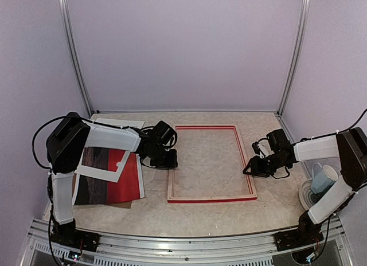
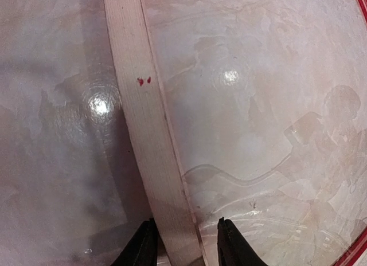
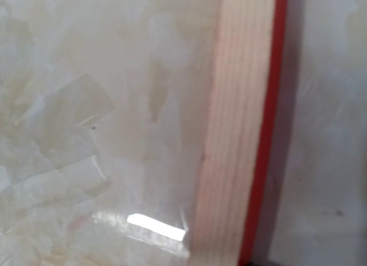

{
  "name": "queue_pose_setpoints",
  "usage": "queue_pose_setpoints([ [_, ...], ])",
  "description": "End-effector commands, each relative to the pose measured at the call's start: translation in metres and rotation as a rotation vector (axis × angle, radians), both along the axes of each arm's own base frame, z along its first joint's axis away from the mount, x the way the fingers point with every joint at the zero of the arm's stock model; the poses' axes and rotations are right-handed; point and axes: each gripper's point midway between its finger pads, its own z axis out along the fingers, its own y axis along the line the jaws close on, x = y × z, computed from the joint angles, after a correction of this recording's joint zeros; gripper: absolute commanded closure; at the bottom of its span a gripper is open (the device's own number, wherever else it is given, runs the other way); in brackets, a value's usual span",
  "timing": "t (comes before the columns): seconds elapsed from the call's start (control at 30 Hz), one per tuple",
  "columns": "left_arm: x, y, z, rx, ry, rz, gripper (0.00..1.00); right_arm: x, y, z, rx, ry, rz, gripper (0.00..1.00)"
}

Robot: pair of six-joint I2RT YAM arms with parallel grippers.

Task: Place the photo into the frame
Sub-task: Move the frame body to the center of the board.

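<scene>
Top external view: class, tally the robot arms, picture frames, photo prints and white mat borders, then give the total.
Black-and-white robot arms: 2
Thin rectangular red-faced pale-wood picture frame: 1
Glossy rectangular red-sunset photo print: 1
Flat white cardboard mat border: 1
Total: 5

This is a robot test cell in a lab, not a lived-in room. The pale marbled surface (image 1: pixel 218 217) is boxed in by plain lilac wall panels (image 1: pixel 183 48) behind it and on both sides, joined at its far corners by bare metal posts (image 1: pixel 74 54). An aluminium rail (image 1: pixel 172 243) runs along its near edge, where a left arm (image 1: pixel 112 139) and a right arm (image 1: pixel 318 147) are bolted. A black cable (image 1: pixel 35 140) loops loose above the surface's left edge.
</scene>
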Motion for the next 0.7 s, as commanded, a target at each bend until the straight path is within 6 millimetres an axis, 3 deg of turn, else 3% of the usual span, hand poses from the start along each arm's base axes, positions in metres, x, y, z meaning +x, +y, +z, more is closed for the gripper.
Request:
queue_pose_setpoints([
  [0.0, -0.020, 0.017, -0.035, 0.112, 0.084, -0.014, 0.64, -0.004, 0.008, 0.000, 0.031, 0.003, 0.028, 0.56],
  [0.17, -0.011, 0.015, -0.019, 0.084, 0.043, 0.011, 0.61, -0.005, 0.007, 0.000, 0.030, 0.004, 0.028, 0.56],
  [0.4, 0.019, -0.003, 0.037, -0.073, -0.030, 0.015, 0.50, -0.003, 0.007, 0.002, 0.028, -0.004, 0.028, 0.55],
  [0.67, 0.062, 0.019, 0.051, -0.049, -0.063, 0.069, 0.49, -0.001, 0.011, 0.008, 0.054, -0.010, 0.030, 0.53],
])
